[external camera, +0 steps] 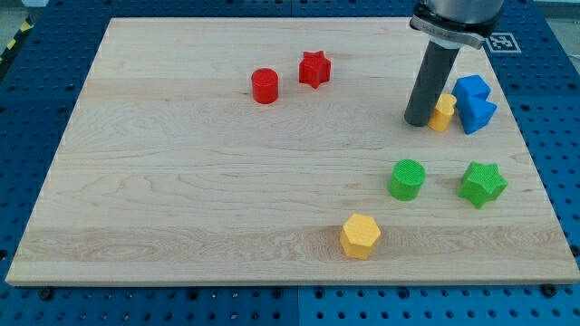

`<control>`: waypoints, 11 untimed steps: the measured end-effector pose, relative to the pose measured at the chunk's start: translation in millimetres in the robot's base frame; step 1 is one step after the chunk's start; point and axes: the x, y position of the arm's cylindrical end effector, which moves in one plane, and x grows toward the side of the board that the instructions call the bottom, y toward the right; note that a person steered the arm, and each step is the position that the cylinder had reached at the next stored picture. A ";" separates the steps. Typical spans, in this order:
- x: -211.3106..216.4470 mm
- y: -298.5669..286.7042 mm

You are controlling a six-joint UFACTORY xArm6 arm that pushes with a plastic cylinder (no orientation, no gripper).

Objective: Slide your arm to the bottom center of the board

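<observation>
Here, my tip (418, 122), the lower end of the straight dark rod that served as the tool, with no jaws to open or close and nothing held, rested on the pale wooden bench (181, 181) at the far right. It stood just left of a small yellow block (443, 111), whose shape was partly hidden, and that block touched two blue blocks (473, 102) on its right. Nearer, a green cylinder (407, 179) and a green star block (481, 184) lay apart on the right. A yellow hexagonal block (360, 235) sat near the bench's near-centre edge, well apart from my tip. A red cylinder (265, 86) and a red star block (314, 69) lay far, towards the centre.
</observation>
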 end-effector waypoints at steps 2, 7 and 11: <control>25.5 0.0; 119.9 -207.9; 202.5 -213.6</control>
